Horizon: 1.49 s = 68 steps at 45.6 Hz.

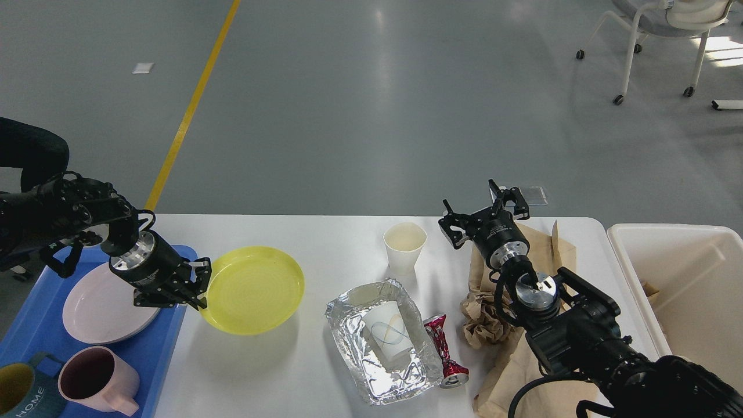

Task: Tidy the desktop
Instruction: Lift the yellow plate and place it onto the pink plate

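Observation:
The white desktop (302, 371) fills the lower view. My left gripper (199, 286) is shut on the left rim of a yellow plate (255, 289) and holds it lifted above the desktop, beside the blue tray (32, 331). My right gripper (484, 212) is open and empty, raised over the far right of the desktop above brown paper (511, 354). On the desktop stand a white paper cup (404, 246), a foil tray (386, 339) with a paper cup lying in it, and a crushed red can (444, 349).
The blue tray holds a pale pink plate (101, 305), a pink mug (98, 380) and a dark mug (23, 395). A cream-white bin (691, 290) stands at the right edge of the desktop. A chair (656, 35) stands far back right.

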{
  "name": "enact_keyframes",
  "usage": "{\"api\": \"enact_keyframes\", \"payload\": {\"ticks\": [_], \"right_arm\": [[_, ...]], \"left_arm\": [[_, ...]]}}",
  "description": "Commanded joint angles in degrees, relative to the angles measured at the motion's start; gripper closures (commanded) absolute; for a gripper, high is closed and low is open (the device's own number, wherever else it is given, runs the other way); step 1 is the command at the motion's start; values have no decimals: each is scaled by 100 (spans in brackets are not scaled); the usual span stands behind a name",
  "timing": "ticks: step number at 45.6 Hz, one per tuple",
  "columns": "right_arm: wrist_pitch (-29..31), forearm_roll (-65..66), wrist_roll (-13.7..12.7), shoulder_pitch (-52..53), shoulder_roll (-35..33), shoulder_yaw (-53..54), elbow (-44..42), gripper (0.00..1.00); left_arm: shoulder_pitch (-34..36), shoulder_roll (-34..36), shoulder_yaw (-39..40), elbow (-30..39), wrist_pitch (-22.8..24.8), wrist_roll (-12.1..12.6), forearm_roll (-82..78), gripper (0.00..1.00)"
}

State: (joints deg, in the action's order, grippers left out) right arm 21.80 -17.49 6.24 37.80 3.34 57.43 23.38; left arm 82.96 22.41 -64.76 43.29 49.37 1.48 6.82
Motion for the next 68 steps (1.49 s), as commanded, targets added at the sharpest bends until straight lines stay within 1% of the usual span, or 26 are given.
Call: {"api": "enact_keyframes", "payload": {"ticks": [1, 6, 9, 12, 20, 25, 27, 29, 38, 47, 52, 68], "right_arm": [[0, 0, 0, -1, 0, -4, 0, 0], [0, 0, 0, -10, 0, -4, 0, 0], [0, 0, 0, -1, 0, -4, 0, 0], [0, 0, 0, -10, 0, -4, 0, 0], [0, 0, 0, -1, 0, -4, 0, 0], [0, 0, 0, -1, 0, 5, 0, 0], [0, 0, 0, -1, 0, -4, 0, 0], [0, 0, 0, -1, 0, -4, 0, 0], [0, 0, 0, -1, 0, 5, 0, 0], [0, 0, 0, -1, 0, -4, 0, 0], [0, 0, 0, -1, 0, -4, 0, 0], [0, 0, 0, -1, 0, -4, 0, 0]], "left_arm": [[448, 324, -19, 4, 563, 10, -6, 100], [730, 720, -37, -4, 563, 107, -14, 100], [783, 966, -80, -13, 563, 168, -14, 100], [783, 1221, -124, -40, 563, 177, -14, 100], [607, 1854, -151, -66, 563, 177, 3, 100], [309, 2065, -133, -145, 563, 169, 12, 100], [195, 2092, -125, -241, 563, 169, 12, 100], [-104, 2101, -54, -443, 276, 169, 21, 100], [-684, 2057, 156, -769, -446, 169, 47, 100], [-975, 1995, 394, -962, -806, 177, 47, 100], [-1185, 1793, 464, -1042, -1079, 195, 47, 100], [-1563, 1723, 622, -1138, -1176, 221, 47, 100]]}}
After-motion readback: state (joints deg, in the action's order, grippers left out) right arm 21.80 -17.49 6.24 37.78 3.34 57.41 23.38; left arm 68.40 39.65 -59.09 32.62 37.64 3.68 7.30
